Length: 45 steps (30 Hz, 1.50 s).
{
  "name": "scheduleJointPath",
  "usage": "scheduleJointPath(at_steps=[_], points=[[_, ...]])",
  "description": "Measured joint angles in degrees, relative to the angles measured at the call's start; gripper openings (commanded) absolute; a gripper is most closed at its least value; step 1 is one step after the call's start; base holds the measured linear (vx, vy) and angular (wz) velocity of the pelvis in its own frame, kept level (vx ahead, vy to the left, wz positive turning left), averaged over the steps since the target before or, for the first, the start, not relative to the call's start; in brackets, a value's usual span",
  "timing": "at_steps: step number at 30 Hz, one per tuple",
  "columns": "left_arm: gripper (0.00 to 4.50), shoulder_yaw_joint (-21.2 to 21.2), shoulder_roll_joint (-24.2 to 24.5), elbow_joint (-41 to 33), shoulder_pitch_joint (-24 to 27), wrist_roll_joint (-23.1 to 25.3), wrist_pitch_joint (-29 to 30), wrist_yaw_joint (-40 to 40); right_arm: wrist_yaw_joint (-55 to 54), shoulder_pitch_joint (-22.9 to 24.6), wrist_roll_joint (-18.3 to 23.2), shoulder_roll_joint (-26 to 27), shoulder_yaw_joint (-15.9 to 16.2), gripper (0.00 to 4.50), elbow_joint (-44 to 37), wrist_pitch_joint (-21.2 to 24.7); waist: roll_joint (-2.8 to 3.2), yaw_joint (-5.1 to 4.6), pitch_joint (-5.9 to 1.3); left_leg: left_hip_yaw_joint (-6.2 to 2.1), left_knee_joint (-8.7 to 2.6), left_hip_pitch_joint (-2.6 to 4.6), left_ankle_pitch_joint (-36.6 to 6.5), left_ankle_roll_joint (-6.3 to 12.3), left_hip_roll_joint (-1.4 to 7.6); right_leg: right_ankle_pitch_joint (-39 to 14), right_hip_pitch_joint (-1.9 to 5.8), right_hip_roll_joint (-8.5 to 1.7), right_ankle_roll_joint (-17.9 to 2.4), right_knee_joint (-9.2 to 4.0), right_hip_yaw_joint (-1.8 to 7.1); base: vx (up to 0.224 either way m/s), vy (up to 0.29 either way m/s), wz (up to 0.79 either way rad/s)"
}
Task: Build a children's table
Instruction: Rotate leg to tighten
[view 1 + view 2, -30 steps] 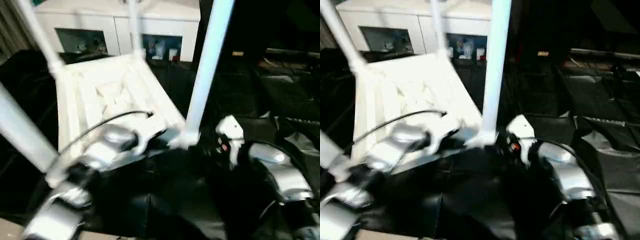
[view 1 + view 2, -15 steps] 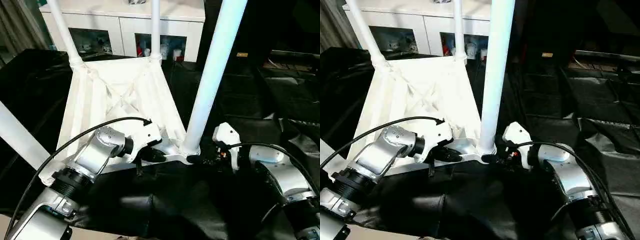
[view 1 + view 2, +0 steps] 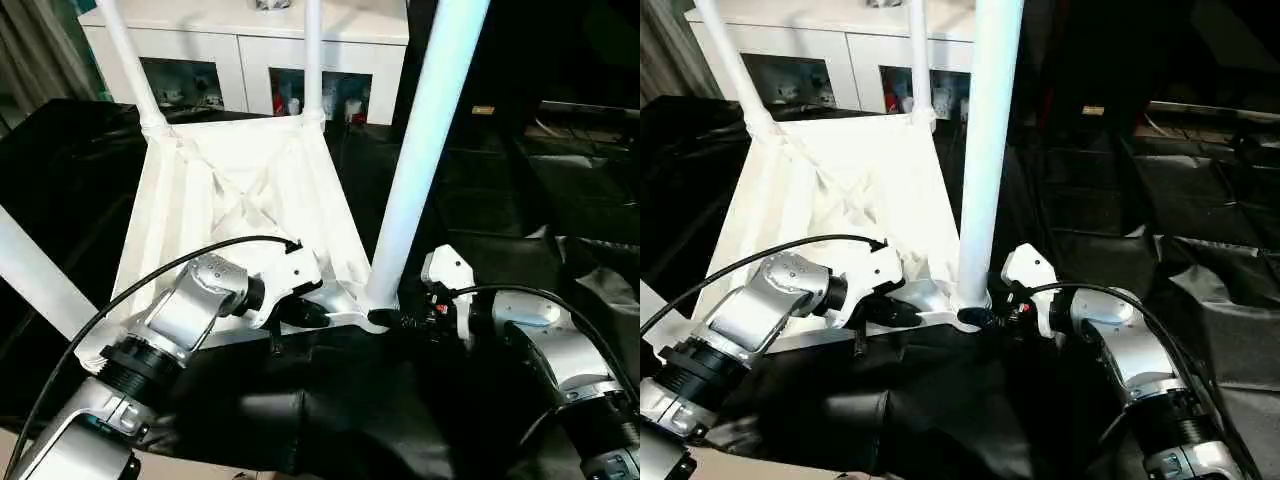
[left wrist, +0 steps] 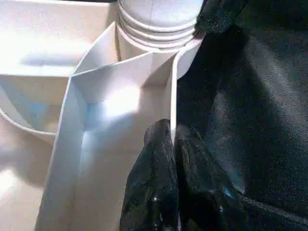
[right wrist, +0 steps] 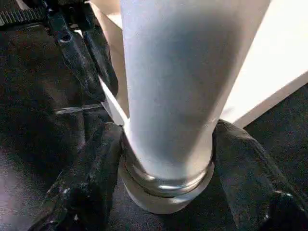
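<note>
The left tool (image 4: 171, 144) is pinched narrow on the thin near rim wall of the upturned tabletop (image 3: 240, 190), while the right tool (image 5: 166, 159) stands wide with a finger (image 5: 89, 178) on each side of the near right leg (image 3: 425, 150) at its socket, though a firm grip cannot be told. The tabletop lies ribs-up on the black-draped desk (image 3: 520, 200) with all four legs standing. Tipping the table over looks like the step in hand; next likely calls for tilting the whole table.
</note>
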Motion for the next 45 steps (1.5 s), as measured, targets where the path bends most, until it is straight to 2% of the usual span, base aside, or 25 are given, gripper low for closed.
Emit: scheduleJointPath(at_steps=[10,15,19,22,25,27,29,31,32,36,37,39,42,45], points=[[0.0,0.66,-0.78,0.7,0.14,0.07,0.08,1.35,-2.26,0.0,-0.43,1.44,-0.48,2.59,1.1,-0.45,-0.01,-0.3,-0.01,-0.01,0.13,0.04,-0.01,-0.02,0.0,0.01,0.08,0.0,-0.01,0.09,0.02,0.0,0.0,0.0],[0.0,4.4,-8.32,8.41,-2.01,0.98,-0.64,12.72,-19.49,-1.19,-2.36,9.77,-4.82,2.59,6.82,-0.14,0.01,-1.42,-0.05,-0.03,0.43,0.09,-0.13,-0.25,0.0,0.07,0.3,-0.01,-0.06,0.09,0.08,0.0,0.0,0.0],[0.0,6.49,-13.87,15.46,-5.09,1.06,-1.09,20.8,-32.45,-2.53,-3.12,16.51,-8.05,2.59,8.66,2.11,-0.06,-1.35,-0.13,-0.06,0.46,0.28,-0.12,-0.24,-0.02,0.02,0.33,-0.01,0.06,0.04,0.09,0.0,0.0,0.0],[0.0,6.57,-16.02,18.72,-6.75,1.19,-1.54,24.86,-39.0,-3.5,-3.94,18.87,-8.77,2.59,9.45,2.85,-0.05,-1.25,-0.19,-0.06,0.46,0.32,-0.12,-0.24,-0.03,0.07,0.37,-0.01,0.03,0.04,0.11,0.0,0.0,0.0],[0.0,6.58,-17.85,22.59,-8.78,1.79,-3.01,28.31,-44.87,-5.52,-6.52,21.07,-8.77,2.59,11.59,3.01,-0.02,-1.25,-0.25,-0.07,0.43,0.33,-0.13,-0.25,-0.04,0.03,0.54,-0.01,0.09,-0.01,0.09,0.0,0.0,0.0],[0.0,6.62,-18.78,24.57,-9.28,2.67,-4.73,29.37,-46.87,-6.08,-7.28,21.81,-8.96,2.59,12.6,2.66,0.06,-1.17,-0.31,-0.07,0.39,0.63,-0.13,-0.25,-0.06,0.03,0.69,-0.01,0.1,-0.07,0.11,0.0,0.0,0.0],[0.0,6.63,-18.93,25.5,-9.51,2.88,-5.49,29.49,-46.75,-6.2,-7.28,21.86,-9.19,2.59,13.18,2.17,0.05,-1.13,-0.31,-0.08,0.33,0.85,-0.14,-0.26,-0.06,-0.03,0.87,-0.01,0.19,-0.15,0.1,0.0,0.0,0.0],[0.0,6.39,-18.78,25.61,-9.51,3.24,-6.05,29.18,-45.4,-5.29,-6.43,21.74,-10.22,3.15,12.49,1.58,0.04,-0.97,-0.3,-0.09,0.27,0.87,-0.14,-0.26,-0.07,-0.09,0.93,-0.01,0.29,-0.2,0.1,0.0,0.0,0.0],[0.0,6.15,-18.57,25.37,-9.49,3.24,-6.13,28.46,-44.25,-4.3,-5.35,21.51,-10.73,3.15,11.14,1.56,0.03,-0.89,-0.3,-0.08,0.2,0.84,-0.14,-0.26,-0.07,-0.09,0.93,-0.01,0.3,-0.24,0.1,0.0,0.0,0.0],[0.0,6.07,-16.33,24.44,-9.59,3.31,-5.59,27.23,-35.9,-1.19,-2.48,20.7,-8.9,3.62,6.29,1.47,-0.19,-1.95,-0.16,-0.17,-0.19,0.72,-0.15,-0.28,-0.07,-0.09,0.84,0.01,0.31,-0.36,-0.02,0.0,0.0,0.0],[0.0,6.07,-15.88,24.24,-9.59,3.3,-5.45,26.91,-34.38,-0.97,-2.17,19.99,-8.57,3.62,5.85,1.47,-0.2,-2.04,-0.15,-0.2,-0.25,0.72,-0.15,-0.28,-0.06,-0.09,0.82,0.03,0.3,-0.38,-0.04,0.0,0.0,0.0],[0.0,5.89,-15.1,22.94,-9.39,3.28,-4.74,25.47,-29.87,-0.66,-1.18,17.33,-7.4,3.84,4.19,1.52,-0.19,-2.01,-0.12,-0.21,-0.37,0.64,-0.15,-0.29,-0.05,-0.08,0.7,0.05,0.28,-0.37,-0.05,0.0,0.0,0.0],[0.0,5.82,-14.16,21.36,-8.84,3.21,-4.52,22.81,-24.09,-0.52,-0.21,13.59,-6.0,3.84,2.66,1.7,-0.19,-1.61,-0.12,-0.2,-0.49,0.5,-0.15,-0.29,-0.04,0.02,0.56,0.05,0.11,-0.38,-0.08,0.0,0.0,0.0],[0.0,5.07,-11.77,18.34,-7.95,2.94,-4.37,18.31,-16.96,-0.43,-0.31,8.13,-4.19,3.84,1.31,1.22,-0.17,-1.13,-0.12,-0.19,-0.49,0.01,-0.02,-0.07,-0.04,0.02,0.05,0.06,0.1,-0.39,-0.09,0.0,0.0,0.0]])
